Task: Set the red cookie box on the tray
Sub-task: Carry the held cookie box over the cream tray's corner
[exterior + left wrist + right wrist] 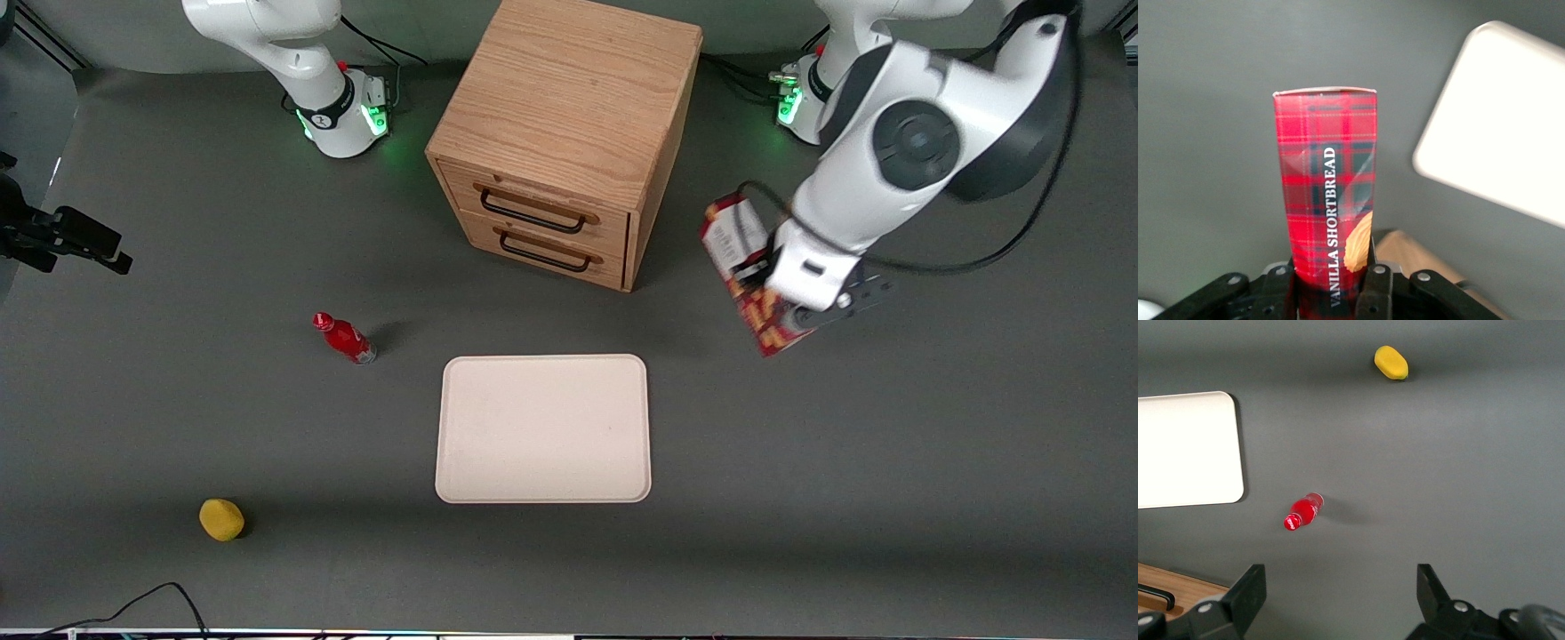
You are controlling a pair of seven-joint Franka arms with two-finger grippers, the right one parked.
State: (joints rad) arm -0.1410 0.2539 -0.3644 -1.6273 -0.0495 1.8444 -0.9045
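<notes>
One red cookie box [1328, 200] reading "VANILLA SHORTBREAD" is pinched in the hand [1331, 293] above the tabletop [889, 462], beside one tray [542, 428].

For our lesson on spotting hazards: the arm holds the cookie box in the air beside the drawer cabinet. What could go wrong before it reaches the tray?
1. The gripper clamps the red cookie box near its middle, but it might still tilt or slip.
2. Swinging toward the tray, the long box could clip the wooden cabinet.
</notes>
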